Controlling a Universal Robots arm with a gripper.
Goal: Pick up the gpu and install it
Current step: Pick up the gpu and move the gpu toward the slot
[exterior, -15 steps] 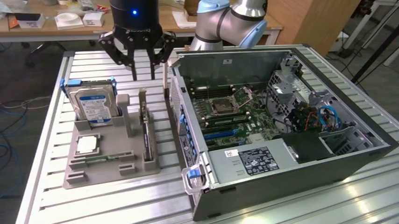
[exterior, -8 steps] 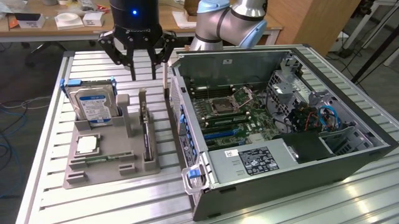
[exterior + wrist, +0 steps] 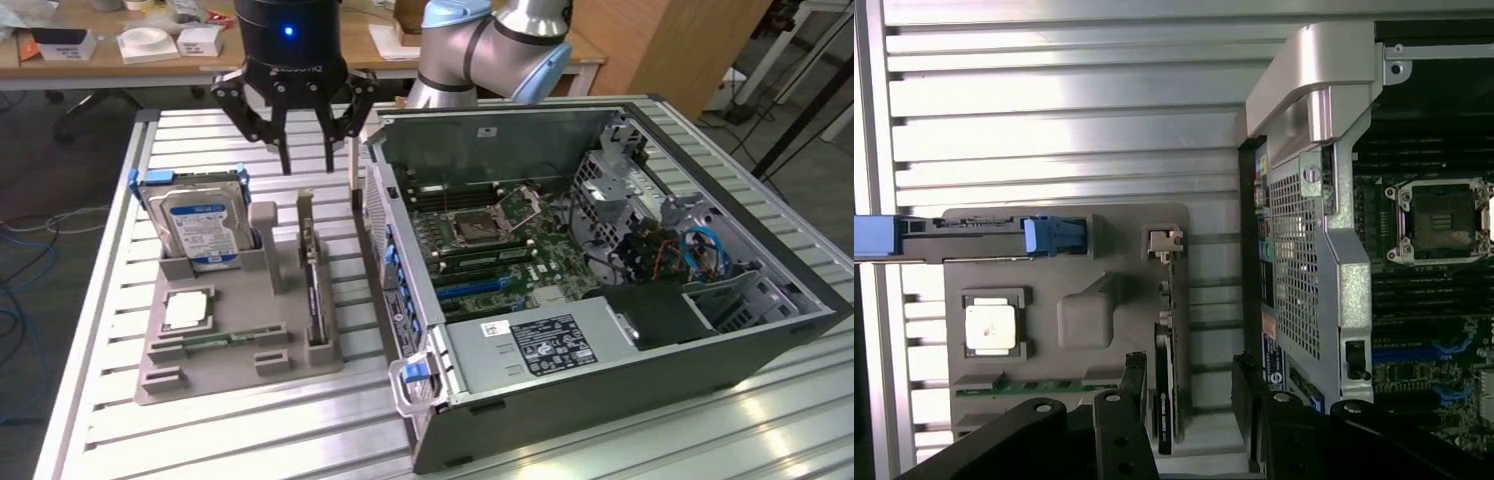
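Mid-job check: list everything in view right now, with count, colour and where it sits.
gpu: one, black, on edge in the holder, on the side nearest the case
hard drive: one, silver with blue label, upright in the holder
processor chip: one, silver, flat in a holder recess
memory stick: one, green, lying in the holder
holder: one, grey, on the table, exterior view's left
computer case: one, dark grey, open, exterior view's right
table: one, silver, slatted
gripper: one, black, open, empty, above the holder
arm: one, grey and blue, behind the case
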